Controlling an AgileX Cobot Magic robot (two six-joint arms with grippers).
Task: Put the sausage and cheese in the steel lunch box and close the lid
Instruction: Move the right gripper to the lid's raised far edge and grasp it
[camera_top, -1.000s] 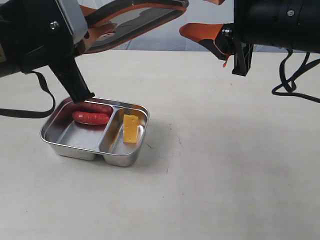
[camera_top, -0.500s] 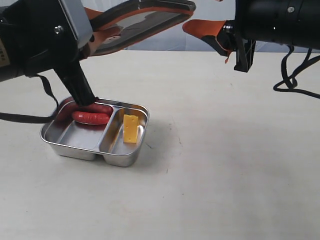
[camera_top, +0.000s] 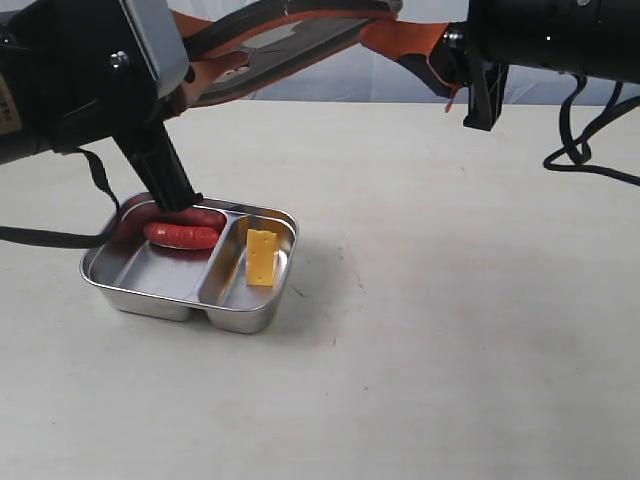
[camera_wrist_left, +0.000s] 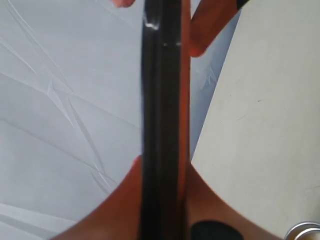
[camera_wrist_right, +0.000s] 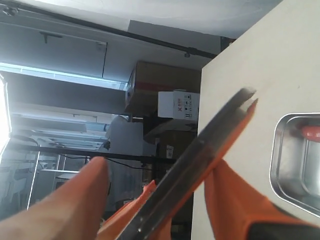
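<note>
The steel lunch box (camera_top: 120, 290) rests on the table. The red sausage (camera_top: 185, 235) lies in its larger compartment and the yellow cheese (camera_top: 262, 257) in the smaller one. High above the box, my left gripper (camera_top: 205, 65) is shut on one end of the dark lid (camera_top: 280, 35), seen edge-on in the left wrist view as the lid (camera_wrist_left: 162, 100). My right gripper (camera_top: 400, 45) is open, and its orange fingers (camera_wrist_right: 75, 200) straddle the lid's (camera_wrist_right: 200, 160) other end, one finger still apart from it. The lunch box (camera_wrist_right: 280, 170) and sausage (camera_wrist_right: 312, 132) show in the right wrist view.
A pale tabletop (camera_top: 450, 300) spreads right of and in front of the box. Black cables (camera_top: 590, 150) hang from the right arm at the far right, and another cable (camera_top: 60, 235) loops on the left beside the box.
My right gripper has barely moved, and its open fingers reach around the free end of the lid. The left gripper has shifted the lid slightly. Box, sausage and cheese have not moved.
</note>
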